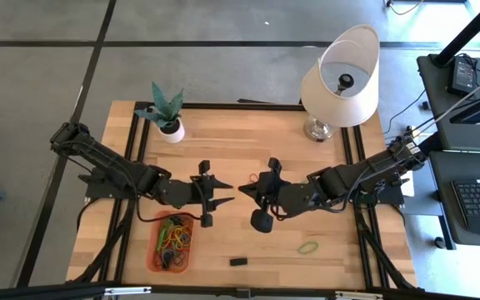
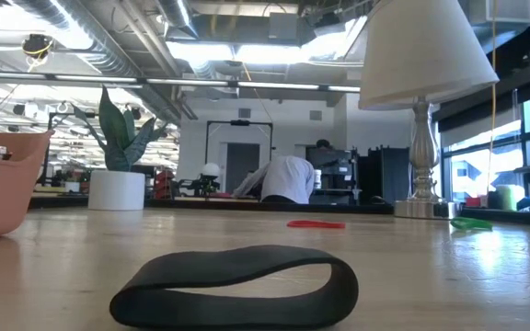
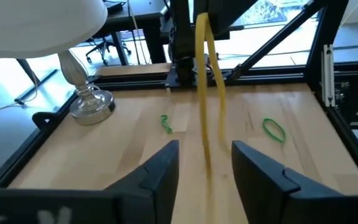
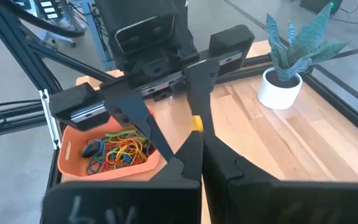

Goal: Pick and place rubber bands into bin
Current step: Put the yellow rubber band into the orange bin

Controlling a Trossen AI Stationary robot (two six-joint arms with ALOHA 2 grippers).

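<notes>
The left gripper (image 3: 204, 168) has its fingers parted, and a yellow rubber band (image 3: 207, 81) hangs in front of them, not pinched by them. The bin (image 1: 158, 257) lies just beside, not clearly under it, so the band may fall on the table (image 1: 248, 150) if let go. The right gripper (image 1: 244, 189) is closed on the band

Lamp (image 1: 340, 79) with white shade at table's (image 1: 248, 142) far right; potted plant (image 1: 167, 112) at far left; black rubber band near front edge; person (image 2: 283, 179) bent over in room behind
</notes>
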